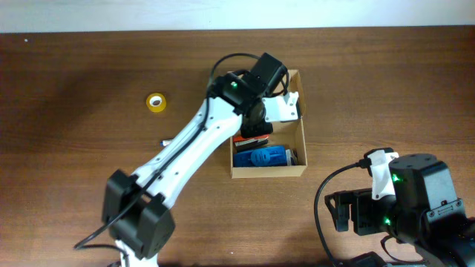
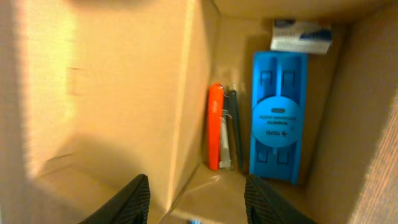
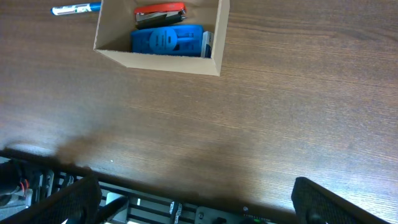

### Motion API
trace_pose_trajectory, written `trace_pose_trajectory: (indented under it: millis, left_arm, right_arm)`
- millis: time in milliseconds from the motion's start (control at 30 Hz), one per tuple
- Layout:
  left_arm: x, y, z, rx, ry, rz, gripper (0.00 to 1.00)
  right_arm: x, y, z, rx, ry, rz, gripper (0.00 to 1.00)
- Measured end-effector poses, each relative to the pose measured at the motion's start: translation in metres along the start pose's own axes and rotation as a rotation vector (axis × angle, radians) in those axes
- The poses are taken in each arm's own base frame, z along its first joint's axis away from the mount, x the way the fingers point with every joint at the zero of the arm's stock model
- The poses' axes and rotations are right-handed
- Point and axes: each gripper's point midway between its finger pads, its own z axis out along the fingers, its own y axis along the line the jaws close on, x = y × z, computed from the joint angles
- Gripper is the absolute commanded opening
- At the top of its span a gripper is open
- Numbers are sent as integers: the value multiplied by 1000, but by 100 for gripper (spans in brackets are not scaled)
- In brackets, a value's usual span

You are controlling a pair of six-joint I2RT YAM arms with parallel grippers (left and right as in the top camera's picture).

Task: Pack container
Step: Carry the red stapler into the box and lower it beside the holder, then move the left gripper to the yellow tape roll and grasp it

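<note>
The tan cardboard container point(image 1: 300, 148) stands open on the table's middle right. It holds a blue plastic case point(image 1: 260, 156), a red-orange stapler point(image 2: 214, 124) and a small white-and-blue packet point(image 2: 301, 36). My left gripper point(image 2: 198, 186) is open and empty, held above the middle of the container, over the stapler. A small blue bit point(image 2: 194, 221) shows at the frame's bottom edge between the jaws. My right gripper point(image 3: 196, 183) is open and empty near the table's front edge, well apart from the container point(image 3: 155, 61).
A blue-and-white marker point(image 3: 74, 9) lies on the table just left of the container, partly hidden under my left arm in the overhead view. A yellow tape roll point(image 1: 155, 103) sits further left. Bare wood lies between the container and my right gripper.
</note>
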Motion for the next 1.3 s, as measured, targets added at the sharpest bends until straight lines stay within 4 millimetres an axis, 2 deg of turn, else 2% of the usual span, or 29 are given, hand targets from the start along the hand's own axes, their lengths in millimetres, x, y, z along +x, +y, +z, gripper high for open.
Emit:
trace_pose_trajectory:
  millis: [100, 167, 367, 633, 667, 700, 800, 900, 1100, 1167, 1300]
  left_arm:
    - [2, 9, -27, -40, -40, -123, 49]
    - [18, 20, -36, -50, -32, -246, 49]
    - [101, 73, -43, -102, 34, -686, 49]
    - [204, 132, -57, -233, 51, -981, 50]
    - [215, 142, -55, -255, 44, -1003, 55]
    - [222, 146, -49, -258, 52, -1016, 58]
    - [250, 164, -8, -258, 78, -1067, 75]
    - [271, 169, 43, -230, 114, -1101, 92]
    - [284, 176, 100, -224, 120, -1104, 93]
    - [288, 172, 115, -206, 137, -1107, 93]
    - [293, 164, 128, -181, 160, -1124, 93]
  right_arm:
    - [0, 0, 0, 0, 0, 0, 99]
    - [0, 0, 0, 0, 0, 0, 99]
    - [0, 0, 0, 0, 0, 0, 99]
    - [0, 0, 0, 0, -1, 0, 99]
    - [0, 0, 0, 0, -1, 0, 99]
    - [0, 0, 0, 0, 0, 0, 99]
    - [0, 0, 0, 0, 0, 0, 99]
    - [0, 0, 0, 0, -1, 0, 99]
    - [0, 0, 0, 0, 0, 0, 99]
    - [0, 0, 0, 0, 0, 0, 99]
    - [0, 0, 0, 0, 0, 0, 99]
